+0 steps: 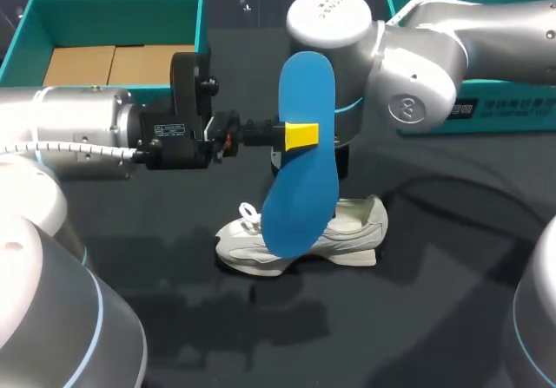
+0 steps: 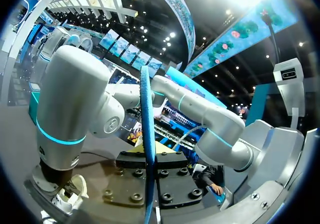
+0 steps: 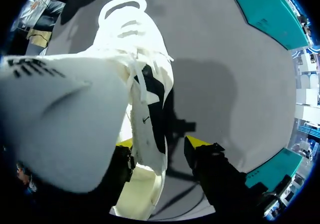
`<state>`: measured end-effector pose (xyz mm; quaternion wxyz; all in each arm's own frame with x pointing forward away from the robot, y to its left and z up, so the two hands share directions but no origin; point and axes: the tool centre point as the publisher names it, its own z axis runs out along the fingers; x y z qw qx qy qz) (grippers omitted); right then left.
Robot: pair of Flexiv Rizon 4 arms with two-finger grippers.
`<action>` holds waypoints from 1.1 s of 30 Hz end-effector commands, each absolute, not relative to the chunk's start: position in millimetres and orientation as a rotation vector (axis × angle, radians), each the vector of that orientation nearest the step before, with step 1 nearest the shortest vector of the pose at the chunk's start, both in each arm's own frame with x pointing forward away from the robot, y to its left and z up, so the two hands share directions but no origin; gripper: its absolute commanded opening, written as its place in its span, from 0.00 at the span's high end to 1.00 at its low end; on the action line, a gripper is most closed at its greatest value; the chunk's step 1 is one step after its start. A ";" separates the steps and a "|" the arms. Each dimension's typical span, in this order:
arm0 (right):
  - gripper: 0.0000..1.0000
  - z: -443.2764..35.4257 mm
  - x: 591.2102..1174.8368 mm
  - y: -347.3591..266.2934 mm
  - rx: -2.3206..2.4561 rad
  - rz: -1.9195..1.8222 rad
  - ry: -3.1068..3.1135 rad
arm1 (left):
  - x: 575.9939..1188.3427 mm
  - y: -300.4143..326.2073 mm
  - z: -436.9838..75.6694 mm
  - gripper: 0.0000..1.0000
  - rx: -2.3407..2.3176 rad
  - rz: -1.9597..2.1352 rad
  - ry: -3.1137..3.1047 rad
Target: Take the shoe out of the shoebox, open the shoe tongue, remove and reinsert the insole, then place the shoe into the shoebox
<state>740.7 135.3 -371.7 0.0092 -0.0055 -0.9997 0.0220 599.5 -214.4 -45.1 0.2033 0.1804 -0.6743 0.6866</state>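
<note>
The left tool [image 1: 301, 134] was clamped on a long blue foam insole [image 1: 300, 154], one yellow tip pressed flat on the near face about halfway along it. In the left wrist view the insole [image 2: 147, 134] ran edge-on between the two black finger plates and rose straight ahead of them. It hung in the air, nearly upright and leaning a little. Its lower end was in front of a white lace-up sneaker [image 1: 347, 223]; whether they touched could not be told.

The right tool [image 3: 161, 143] stood with its fingers apart at the sneaker's [image 3: 135, 58] heel end. The shoe's white side wall rose between the two yellow tips. One finger [image 3: 120, 166] lay against that wall, and the other [image 3: 207, 161] was clear of it over bare surface.

The sneaker rested on its sole on the dark grey desk [image 1: 434, 310], near the middle, toe towards my left. A teal open cardboard shoebox [image 1: 104, 6] with a brown floor sat at the desk's far left, well apart from the shoe. A second teal box part [image 1: 486, 115] lay at the far right, partly under the right arm [image 1: 417, 58].
</note>
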 end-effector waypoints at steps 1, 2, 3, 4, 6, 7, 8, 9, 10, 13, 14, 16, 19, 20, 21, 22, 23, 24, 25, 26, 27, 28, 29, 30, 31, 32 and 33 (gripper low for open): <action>0.71 -376.7 740.1 139.4 -0.015 0.079 -3.119 | 598.4 -215.9 -46.2 1.00 0.506 1.920 -1.879; 0.80 -377.2 739.4 138.9 -0.015 0.079 -3.118 | 598.4 -215.9 -46.2 1.00 0.506 1.920 -1.879; 0.96 -377.7 738.7 138.3 -0.016 0.080 -3.117 | 598.4 -215.9 -46.2 1.00 0.506 1.920 -1.879; 1.00 -378.1 737.9 137.8 -0.018 0.077 -3.115 | 598.4 -215.9 -46.2 1.00 0.506 1.920 -1.879; 1.00 -378.5 736.2 137.1 -0.019 0.074 -3.106 | 598.4 -215.9 -46.2 1.00 0.506 1.920 -1.879; 1.00 -378.3 735.4 136.7 -0.020 0.072 -3.103 | 598.4 -215.9 -46.2 1.00 0.506 1.920 -1.879; 1.00 -377.4 734.7 136.2 -0.019 0.070 -3.100 | 598.4 -215.9 -46.2 1.00 0.506 1.920 -1.879; 1.00 -376.0 734.2 135.5 -0.022 0.070 -3.098 | 598.4 -215.9 -46.2 1.00 0.506 1.920 -1.879; 1.00 -374.4 733.8 134.8 -0.025 0.071 -3.097 | 598.4 -215.9 -46.2 1.00 0.506 1.920 -1.879; 1.00 -368.1 732.2 133.5 -0.046 0.076 -3.092 | 598.4 -215.9 -46.2 1.00 0.506 1.920 -1.879; 1.00 -365.3 731.9 133.2 -0.056 0.076 -3.088 | 598.4 -215.9 -46.2 1.00 0.506 1.920 -1.879; 1.00 -360.0 731.9 131.8 -0.092 0.080 -3.080 | 598.4 -215.9 -46.2 1.00 0.506 1.920 -1.879; 1.00 -351.4 731.7 129.9 -0.168 0.090 -3.062 | 598.4 -215.9 -46.2 1.00 0.506 1.920 -1.879; 1.00 -348.3 731.2 129.0 -0.199 0.083 -3.054 | 598.4 -215.9 -46.2 1.00 0.506 1.920 -1.879; 1.00 -345.1 731.0 127.4 -0.236 0.077 -3.046 | 598.4 -215.9 -46.2 1.00 0.506 1.920 -1.879; 1.00 -342.0 730.6 126.1 -0.273 0.067 -3.042 | 598.4 -215.9 -46.2 1.00 0.506 1.920 -1.879; 1.00 -339.3 729.9 124.9 -0.327 0.033 -3.029 | 598.4 -215.9 -46.2 1.00 0.506 1.920 -1.879; 1.00 -336.9 729.2 123.2 -0.407 -0.030 -2.996 | 598.4 -215.9 -46.2 1.00 0.506 1.920 -1.879; 1.00 -334.7 728.2 120.9 -0.497 -0.111 -2.959 | 598.4 -215.9 -46.2 1.00 0.506 1.920 -1.879; 1.00 -332.1 725.2 120.8 -0.524 -0.199 -2.926 | 598.4 -215.9 -46.2 1.00 0.506 1.920 -1.879; 1.00 -332.1 725.2 120.8 -0.524 -0.199 -2.926 | 598.4 -215.9 -46.2 1.00 0.506 1.920 -1.879; 1.00 -332.1 725.2 120.8 -0.524 -0.199 -2.926 | 598.4 -215.9 -46.2 1.00 0.506 1.920 -1.879; 1.00 -332.1 725.2 120.8 -0.524 -0.199 -2.926 | 598.4 -215.9 -46.2 1.00 0.506 1.920 -1.879; 1.00 -332.1 725.2 120.8 -0.524 -0.199 -2.926 | 598.4 -215.9 -46.2 1.00 0.506 1.920 -1.879; 1.00 -332.1 725.2 120.8 -0.524 -0.199 -2.926 | 598.4 -215.9 -46.2 1.00 0.506 1.920 -1.879; 1.00 -332.1 725.2 120.8 -0.524 -0.199 -2.926 | 598.4 -215.9 -46.2 1.00 0.506 1.920 -1.879; 1.00 -332.1 725.2 120.8 -0.524 -0.199 -2.926 | 598.4 -215.9 -46.2 1.00 0.506 1.920 -1.879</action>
